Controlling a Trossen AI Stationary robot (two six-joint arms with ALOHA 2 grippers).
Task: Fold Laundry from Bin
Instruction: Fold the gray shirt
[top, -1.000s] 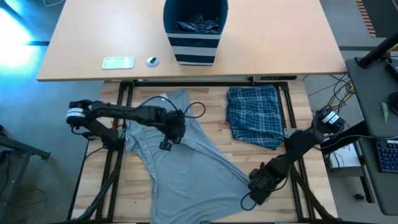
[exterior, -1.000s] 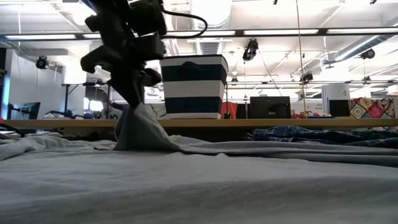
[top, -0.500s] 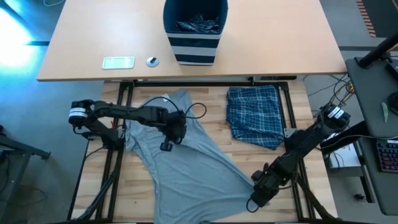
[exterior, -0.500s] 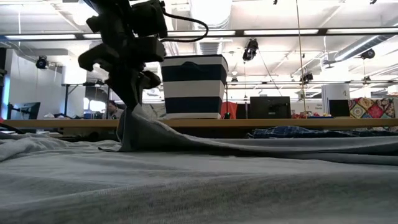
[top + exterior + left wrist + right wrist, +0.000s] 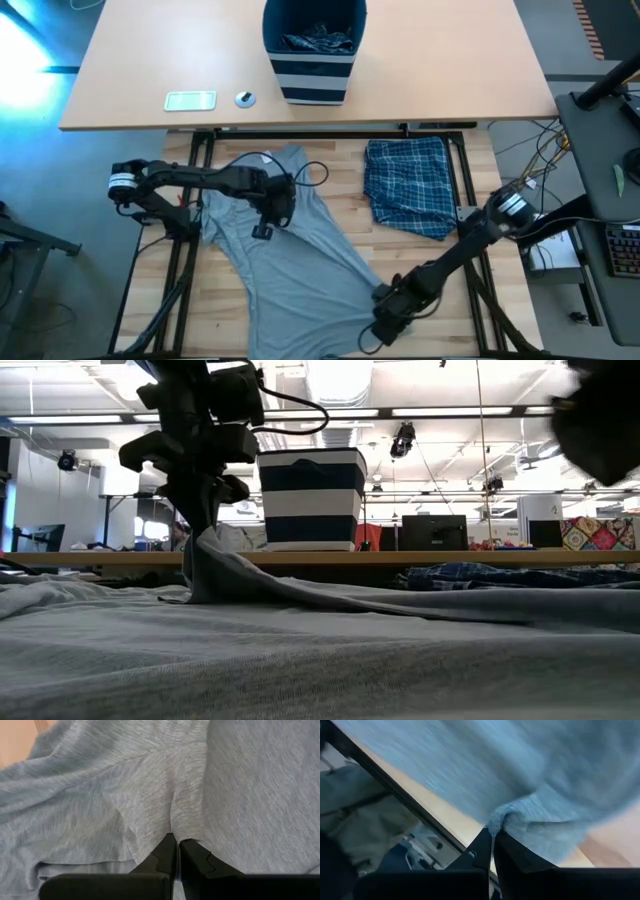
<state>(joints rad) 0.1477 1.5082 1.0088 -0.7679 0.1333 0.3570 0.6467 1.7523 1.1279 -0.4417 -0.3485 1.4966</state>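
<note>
Nearest, at 5 o'clock, right gripper [image 5: 383, 322] is clenched on the grey T-shirt [image 5: 290, 262] hem. Left gripper [image 5: 268, 222], at 10 o'clock, pinches a raised fold. Folded plaid garment [image 5: 410, 186] lies at 2 o'clock; the bin [image 5: 313, 50] at 12.

My left gripper [image 5: 268, 212] sits on the T-shirt [image 5: 290, 270] spread over my table [image 5: 350, 215]; my right gripper [image 5: 383, 318] at its near hem. Shorts [image 5: 408, 185] lie right. Behind, the bin [image 5: 313, 60] holds laundry [image 5: 318, 41], probably trousers.
</note>
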